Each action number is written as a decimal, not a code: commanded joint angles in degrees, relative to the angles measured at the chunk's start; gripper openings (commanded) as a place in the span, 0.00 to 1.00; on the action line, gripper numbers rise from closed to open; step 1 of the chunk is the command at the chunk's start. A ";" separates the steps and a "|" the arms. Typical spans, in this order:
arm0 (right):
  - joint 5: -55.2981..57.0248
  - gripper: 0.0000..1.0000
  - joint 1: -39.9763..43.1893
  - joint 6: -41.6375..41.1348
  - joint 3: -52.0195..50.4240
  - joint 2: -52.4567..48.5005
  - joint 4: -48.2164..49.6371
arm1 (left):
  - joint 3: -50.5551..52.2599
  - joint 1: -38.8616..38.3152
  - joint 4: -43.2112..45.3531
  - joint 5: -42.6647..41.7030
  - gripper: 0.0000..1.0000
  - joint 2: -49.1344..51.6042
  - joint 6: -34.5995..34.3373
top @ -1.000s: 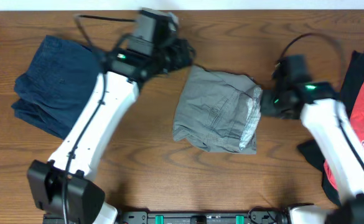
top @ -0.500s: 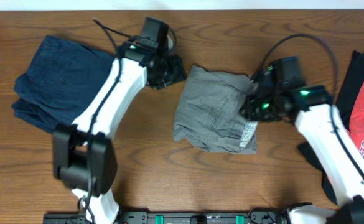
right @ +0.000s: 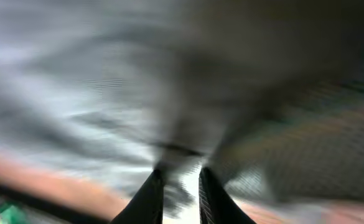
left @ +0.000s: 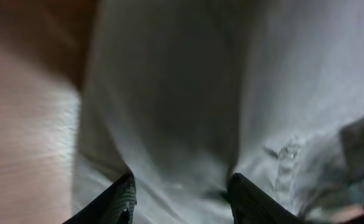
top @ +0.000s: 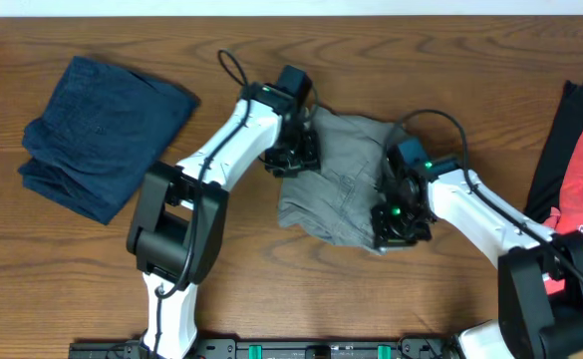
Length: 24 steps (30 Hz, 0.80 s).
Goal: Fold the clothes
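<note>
Looking down on grey-khaki shorts lying folded into a rumpled block near the middle of the wooden table. Finding the left gripper sitting at the upper left edge of the shorts, right over the cloth. Seeing its fingers standing well apart in the wrist view — a wide gap, with grey fabric and a stitched seam spreading between and beyond them, not closing on anything. Finding the right gripper sitting at the lower right edge of the shorts, down against the cloth. Seeing that gripper's two tips nearly together in its own wrist view, only a narrow gap — too blurred for telling any pinching of cloth. Noting a folded navy garment lying well apart at the far left, and a red shirt with white lettering lying over a dark garment at the right edge, neither touching the shorts.
</note>
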<state>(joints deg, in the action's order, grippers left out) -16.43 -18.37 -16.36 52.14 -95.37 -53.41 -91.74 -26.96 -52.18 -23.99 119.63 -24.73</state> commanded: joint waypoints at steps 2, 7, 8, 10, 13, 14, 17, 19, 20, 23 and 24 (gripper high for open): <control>18.36 0.20 3.87 -8.96 -2.51 -2.08 0.57 | 1.42 -0.87 -3.54 3.41 0.50 0.35 2.93; 23.61 0.20 9.14 -8.92 -2.54 -2.47 7.76 | 1.97 -1.03 -9.77 5.18 0.50 0.35 3.21; 23.71 0.20 10.19 -7.98 -2.38 -2.47 10.25 | 1.97 -1.16 -11.52 5.16 0.49 0.35 3.04; 23.58 0.20 12.15 -5.77 -1.90 -2.47 15.43 | 1.97 -1.70 -14.73 3.78 0.47 0.33 3.04; 23.52 0.23 14.25 -4.15 0.55 -2.47 19.96 | 1.97 -2.84 -19.76 -1.46 0.47 0.26 3.02; 23.50 0.25 14.64 -3.72 1.68 -2.47 20.39 | 1.97 -3.19 -20.79 -2.54 0.47 0.11 3.04; 23.02 0.27 15.21 -3.15 6.36 -2.36 19.19 | 1.95 -4.02 -21.92 -2.10 0.47 -1.53 3.06; 20.55 0.28 15.10 -1.11 11.04 -1.99 15.39 | 1.73 -3.89 -21.00 0.26 0.47 -3.72 3.02; 19.21 0.28 14.97 -0.26 13.25 -1.70 13.25 | 1.38 -3.50 -20.20 2.56 0.47 -5.22 2.51; 14.34 0.29 14.93 -0.04 18.95 -0.48 7.06 | -0.02 -1.25 -15.41 10.23 0.47 -9.90 1.33; 12.07 0.29 14.93 0.20 20.35 -0.11 5.66 | -0.13 -0.13 -11.96 12.46 0.48 -11.63 1.36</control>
<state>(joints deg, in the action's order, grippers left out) 0.93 -3.40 -18.17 69.23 -97.19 -46.17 -90.32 -29.98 -67.37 -19.68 114.24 -22.68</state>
